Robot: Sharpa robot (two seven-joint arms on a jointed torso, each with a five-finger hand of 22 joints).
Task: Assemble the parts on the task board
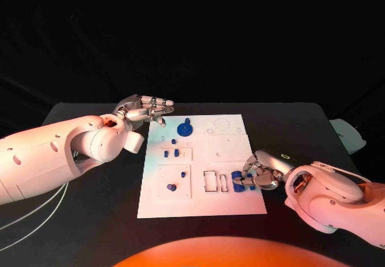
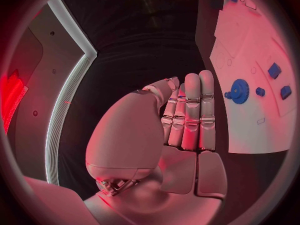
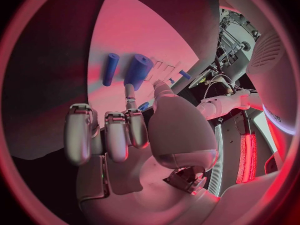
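Observation:
The white task board (image 1: 201,167) lies mid-table. A blue gear (image 1: 185,129) (image 2: 239,90) stands in it near the far edge, with small blue parts (image 1: 171,152) (image 2: 274,70) just nearer. Two blue pegs (image 1: 171,187) sit in the near-left plate. My right hand (image 1: 263,173) is at the board's right edge; its thumb and a finger (image 3: 129,92) hover over a thick blue cylinder (image 3: 138,69) (image 1: 250,182). A thinner blue cylinder (image 3: 110,68) (image 1: 237,180) lies beside it. My left hand (image 1: 145,110) (image 2: 187,120) hovers off the far-left corner, fingers straight, holding nothing.
Two empty rectangular slots (image 1: 215,181) lie just left of the cylinders. A pale object (image 1: 350,135) sits at the table's right edge. Bare black table (image 1: 96,222) surrounds the board on all sides.

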